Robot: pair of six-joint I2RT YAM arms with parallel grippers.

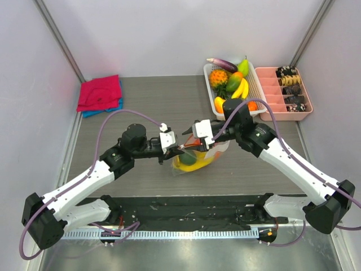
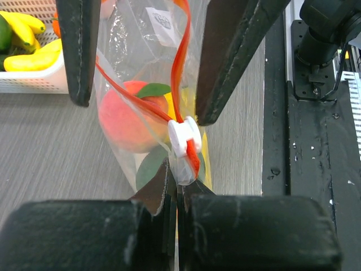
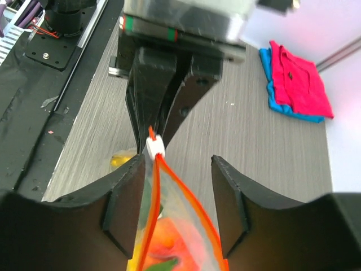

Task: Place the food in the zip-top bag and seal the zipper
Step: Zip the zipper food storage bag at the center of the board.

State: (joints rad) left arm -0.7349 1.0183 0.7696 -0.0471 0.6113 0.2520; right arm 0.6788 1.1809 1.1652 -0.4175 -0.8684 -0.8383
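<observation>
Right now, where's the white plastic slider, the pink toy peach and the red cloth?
white plastic slider (image 2: pixel 184 135): left wrist view, its middle.
pink toy peach (image 2: pixel 124 121): left wrist view, left side.
folded red cloth (image 1: pixel 100 92): top view, its upper left.

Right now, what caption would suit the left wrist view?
Left gripper pinches the zip-top bag beside its white slider while the open right gripper straddles the orange-red zipper.

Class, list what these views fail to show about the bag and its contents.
Top view: the slider's fine detail, tiny between the left tool and right tool.
Left wrist view: far end of the zip-top bag, behind the right tool's fingers.
Right wrist view: the zipper beyond the lower edge.
Count of the food: pieces overlap under plastic.
</observation>
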